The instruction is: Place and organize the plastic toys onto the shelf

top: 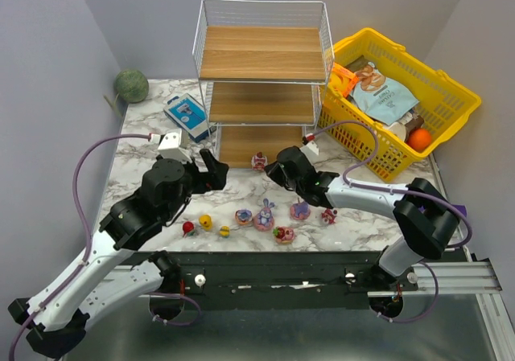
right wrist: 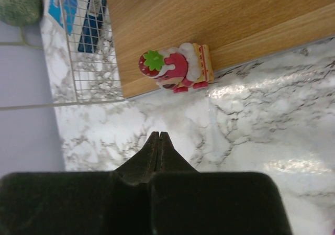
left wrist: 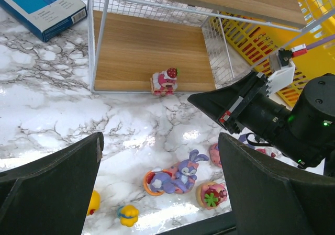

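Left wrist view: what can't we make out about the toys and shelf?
- Left wrist: fingers of the open black left pincer cover most of a pink plastic figurine and a small yellow plastic figurine.
- Left wrist: the top edge cuts off the upper tiers of the white wire-mesh shelf with wooden boards.
- Top external: upper boards hide only the back of the bottom tier; figurine faces are too small.

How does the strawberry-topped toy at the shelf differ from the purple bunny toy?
The strawberry-topped toy sits at the front edge of the shelf's bottom board; the purple bunny toy is on the marble table. The strawberry-topped toy is red and pink; the purple bunny toy is purple with long ears. The strawberry-topped toy stands alone; the purple bunny toy has an orange-rimmed toy beside it. Both are small plastic figurines.
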{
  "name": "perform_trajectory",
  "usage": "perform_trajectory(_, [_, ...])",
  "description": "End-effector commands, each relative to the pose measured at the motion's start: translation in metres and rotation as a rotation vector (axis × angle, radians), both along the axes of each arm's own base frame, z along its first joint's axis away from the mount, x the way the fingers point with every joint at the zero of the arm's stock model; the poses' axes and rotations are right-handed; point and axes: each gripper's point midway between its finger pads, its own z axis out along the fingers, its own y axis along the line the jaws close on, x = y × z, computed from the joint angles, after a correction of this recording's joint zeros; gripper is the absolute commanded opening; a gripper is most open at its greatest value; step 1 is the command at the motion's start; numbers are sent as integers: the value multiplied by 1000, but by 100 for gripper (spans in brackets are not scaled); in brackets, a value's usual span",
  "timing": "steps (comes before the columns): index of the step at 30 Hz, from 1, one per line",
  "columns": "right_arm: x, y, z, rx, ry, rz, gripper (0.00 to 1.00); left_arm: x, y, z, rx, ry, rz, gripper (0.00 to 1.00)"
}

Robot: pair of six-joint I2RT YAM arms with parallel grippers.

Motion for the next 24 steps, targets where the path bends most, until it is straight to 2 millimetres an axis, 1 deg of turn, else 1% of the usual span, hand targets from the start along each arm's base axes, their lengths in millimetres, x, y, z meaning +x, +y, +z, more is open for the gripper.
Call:
perform_trajectory(1, [-9, 5, 6, 111, 76, -42, 1, -8, -20, -29, -2, 160, -85, 97])
perform_trajectory(2, [-13, 3, 1, 113, 93, -44, 1, -9, -28, -40, 3, 204, -116, 96])
perform_trajectory(3, [-15, 2, -1, 127, 106, -54, 1, -9, -29, -49, 9, 233, -118, 95])
perform_trajectory(5, [-20, 1, -6, 149, 136, -57, 1, -3, -31, -61, 6, 282, -109, 87])
perform_trajectory(7, [-21, 6, -11, 145, 154, -36, 2, -2, -33, -68, -9, 315, -125, 79])
perform_trajectory(8, [-24, 13, -11, 154, 169, -6, 3, 3, -30, -69, -22, 314, -108, 77])
perform_trajectory(10, [-20, 27, -1, 152, 135, 57, 4, 5, -30, -70, -40, 318, -113, 75])
perform_trajectory(11, [-19, 29, -9, 109, 147, 75, 2, 9, -25, -67, -47, 309, -99, 74])
perform_trajectory(13, [-14, 37, -3, 44, 79, 132, 1, 10, -23, -67, -50, 309, -100, 74])
perform_trajectory(15, [-9, 34, -10, -74, 6, 155, 1, 12, -19, -67, -49, 309, -88, 74])
perform_trajectory(16, [-8, 32, -13, -103, -6, 163, 1, 12, -18, -66, -52, 308, -86, 74])
perform_trajectory(17, [-4, 28, -16, -141, -27, 153, 1, 11, -17, -67, -51, 309, -84, 74])
perform_trajectory(18, [-2, 23, -23, -199, -43, 166, 1, 11, -16, -67, -53, 312, -79, 75])
perform_trajectory(20, [3, 17, -29, -256, -66, 157, 1, 10, -14, -67, -60, 309, -76, 74])
perform_trajectory(21, [5, 15, -30, -283, -80, 167, 1, 10, -14, -67, -62, 310, -75, 74])
perform_trajectory(22, [6, 14, -36, -303, -79, 170, 1, 10, -13, -67, -64, 311, -71, 75])
perform_trajectory(24, [7, 15, -38, -309, -84, 169, 1, 9, -12, -67, -65, 311, -71, 75])
